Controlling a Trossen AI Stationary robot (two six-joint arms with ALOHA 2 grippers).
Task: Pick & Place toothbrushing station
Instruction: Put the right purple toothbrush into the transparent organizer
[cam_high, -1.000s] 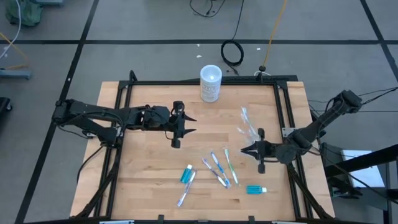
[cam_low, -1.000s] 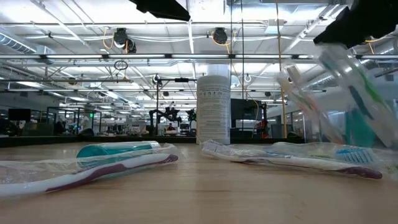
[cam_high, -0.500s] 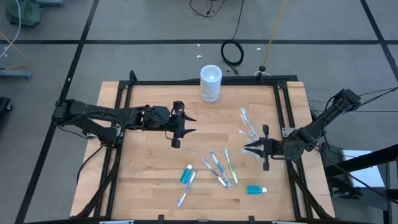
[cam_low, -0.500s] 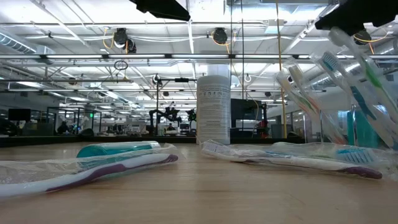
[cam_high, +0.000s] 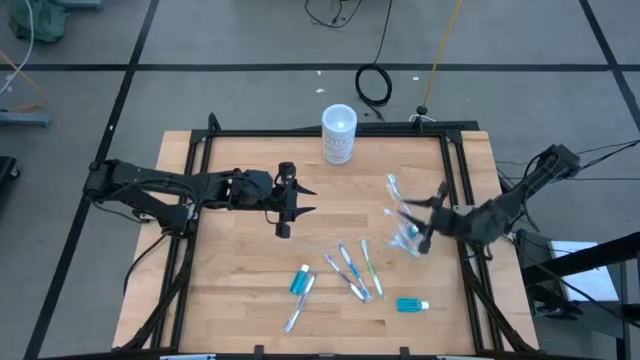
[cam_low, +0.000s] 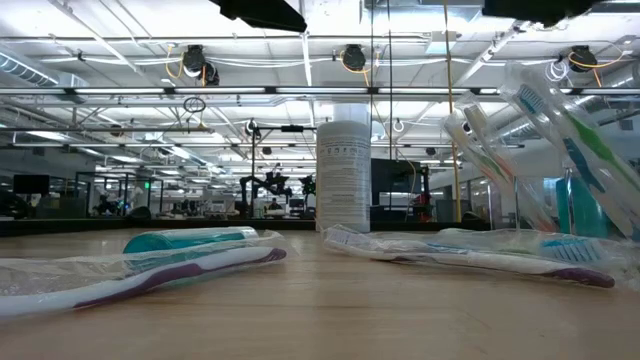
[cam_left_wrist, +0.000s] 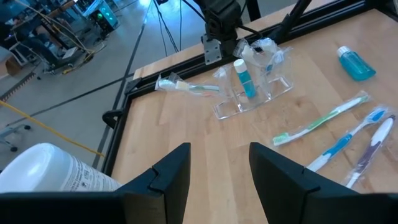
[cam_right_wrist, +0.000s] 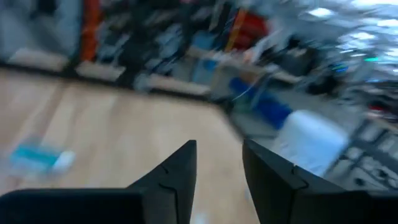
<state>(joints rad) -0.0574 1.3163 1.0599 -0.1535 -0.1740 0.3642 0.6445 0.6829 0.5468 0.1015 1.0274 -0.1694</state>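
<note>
**Clear cup loaded, right hand backing off empty**

Near desk (cam_high: 240, 290) edge: loose toothbrushes (cam_high: 350, 270) and teal tubes (cam_high: 411, 305) unplaced. Farther, the cup (cam_high: 404, 228) holds several brushes and a tube. Right hand (cam_high: 432, 218) beside it, fingers apart, empty. Left hand (cam_high: 290, 200) mid-desk, apart, idle. Next, probably: fetch another loose brush.

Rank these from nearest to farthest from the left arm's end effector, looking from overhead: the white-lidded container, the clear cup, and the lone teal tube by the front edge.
From the left end effector:
1. White-lidded container, at the table's back edge.
2. Clear cup, over on the right side.
3. Teal tube, front right corner area.
</note>
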